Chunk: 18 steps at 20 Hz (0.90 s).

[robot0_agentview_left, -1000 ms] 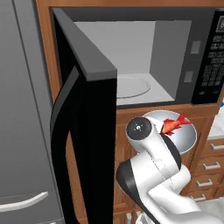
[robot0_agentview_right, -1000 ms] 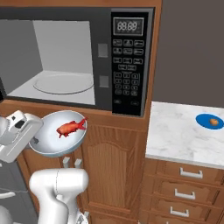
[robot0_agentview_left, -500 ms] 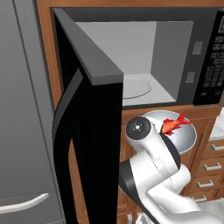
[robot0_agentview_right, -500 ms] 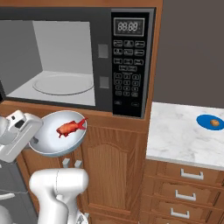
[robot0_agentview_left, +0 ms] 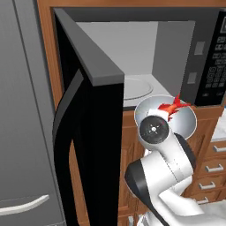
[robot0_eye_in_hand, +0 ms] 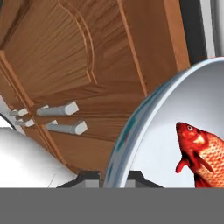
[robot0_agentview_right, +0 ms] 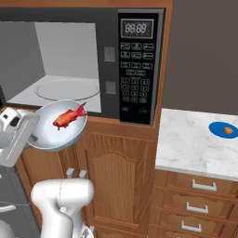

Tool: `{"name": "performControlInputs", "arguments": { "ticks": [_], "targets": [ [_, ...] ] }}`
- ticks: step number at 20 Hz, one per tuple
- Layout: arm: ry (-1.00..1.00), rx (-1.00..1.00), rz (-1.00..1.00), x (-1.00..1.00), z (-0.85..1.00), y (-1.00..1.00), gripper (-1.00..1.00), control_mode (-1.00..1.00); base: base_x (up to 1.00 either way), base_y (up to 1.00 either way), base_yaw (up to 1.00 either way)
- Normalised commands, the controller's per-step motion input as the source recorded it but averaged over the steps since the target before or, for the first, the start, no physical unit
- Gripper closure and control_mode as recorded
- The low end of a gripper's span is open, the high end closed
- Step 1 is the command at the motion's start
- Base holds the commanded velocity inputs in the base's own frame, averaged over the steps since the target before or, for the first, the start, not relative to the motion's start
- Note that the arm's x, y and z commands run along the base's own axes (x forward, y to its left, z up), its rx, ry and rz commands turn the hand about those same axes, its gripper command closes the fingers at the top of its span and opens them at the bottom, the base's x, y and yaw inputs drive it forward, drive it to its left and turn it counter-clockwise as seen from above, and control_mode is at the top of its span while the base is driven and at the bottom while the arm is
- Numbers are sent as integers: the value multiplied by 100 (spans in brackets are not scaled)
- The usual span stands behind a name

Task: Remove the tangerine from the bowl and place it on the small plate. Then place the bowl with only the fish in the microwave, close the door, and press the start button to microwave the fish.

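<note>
- In front of the open microwave [robot0_agentview_right: 69, 60], just below its sill, the bowl [robot0_agentview_right: 49, 137] is held in the air with the fish [robot0_agentview_right: 69, 117] lying inside it.
- On the marble counter [robot0_agentview_right: 186, 144] to the right, the tangerine [robot0_agentview_right: 228, 131] already sits on the small plate [robot0_agentview_right: 218, 126], so the first step looks finished.
- The step in hand is carrying the bowl into the cavity; the next move likely calls for lifting it over the sill and setting it on the glass turntable [robot0_agentview_right: 65, 88], keeping it level so the fish stays in.
- The door [robot0_agentview_left: 88, 145] stands swung wide on the left, leaving the way clear.
- The arm reaches up from below, wrist bent toward the cabinet front, and the gripper [robot0_eye_in_hand: 111, 177] is clamped on the bowl's near rim.
</note>
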Motion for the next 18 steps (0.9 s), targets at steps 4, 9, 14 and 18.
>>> {"name": "performControlInputs", "arguments": {
  "ticks": [4,9,14,18],
  "targets": [
    [-6,-8,30,3,94,8,100,-100,0,0,0],
    [11,-1,22,62,56,9,100,-100,0,0,0],
    [26,0,18,100,21,14,100,-100,0,0,0],
    [15,0,15,96,0,16,100,-100,0,0,0]
  ]
}}
